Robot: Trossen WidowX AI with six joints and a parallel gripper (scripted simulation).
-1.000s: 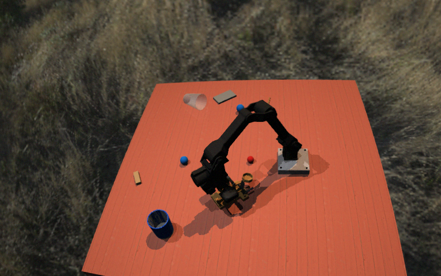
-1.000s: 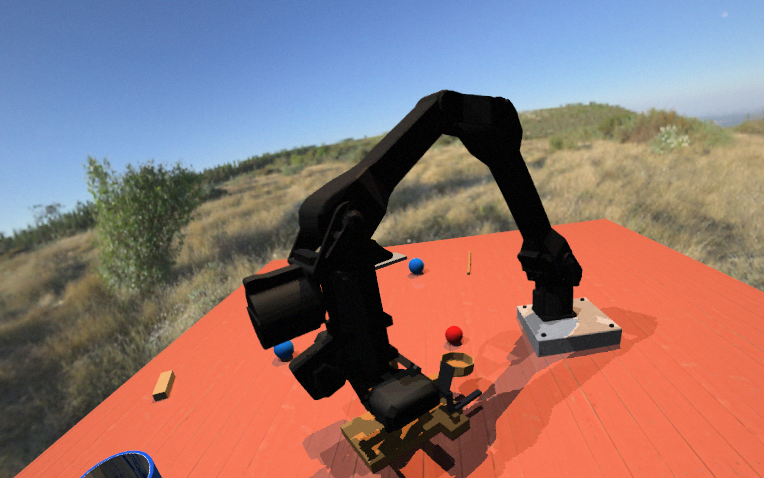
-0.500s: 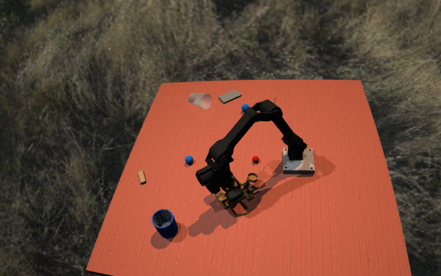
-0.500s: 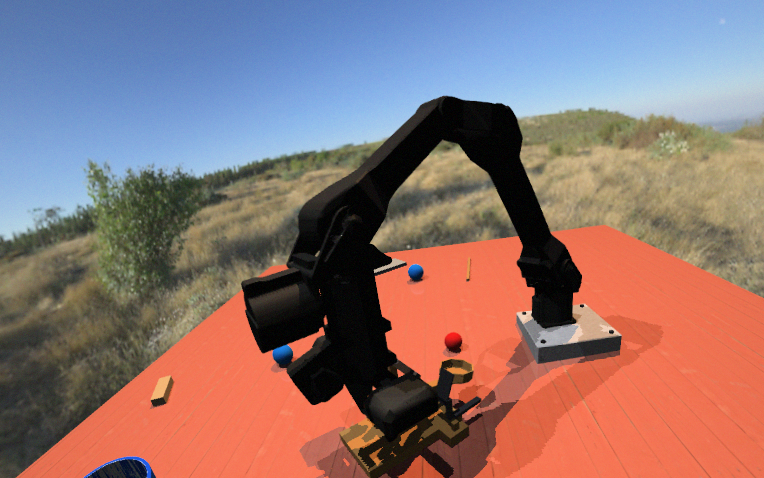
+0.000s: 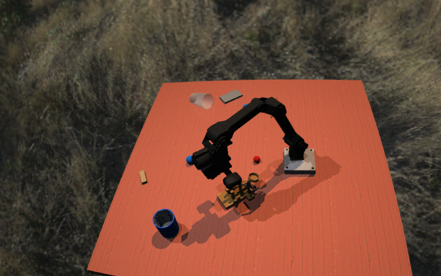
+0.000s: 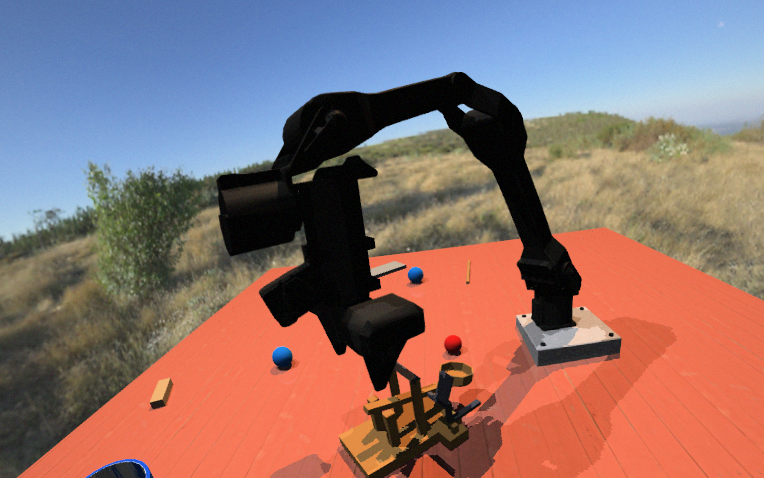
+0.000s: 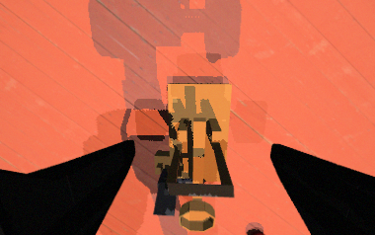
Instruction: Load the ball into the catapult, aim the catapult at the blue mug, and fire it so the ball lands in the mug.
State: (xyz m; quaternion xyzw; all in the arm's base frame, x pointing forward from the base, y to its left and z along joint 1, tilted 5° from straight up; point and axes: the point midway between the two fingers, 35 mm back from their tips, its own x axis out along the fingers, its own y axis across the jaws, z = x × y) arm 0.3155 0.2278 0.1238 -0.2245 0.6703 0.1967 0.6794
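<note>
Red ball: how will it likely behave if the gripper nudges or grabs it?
The red ball is round and sits loose on the flat tabletop, so it will probably roll when nudged. Its smooth-looking surface may slip from an off-centre pinch.

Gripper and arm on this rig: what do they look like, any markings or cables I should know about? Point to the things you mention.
The arm [image 5: 242,122] [image 6: 414,107] is matte black, with chunky angular links and rounded joint housings. The gripper [image 7: 201,148] is black too, its fingers wedge-shaped, tapering to blunt tips. I can make out no markings or loose cables.
</note>
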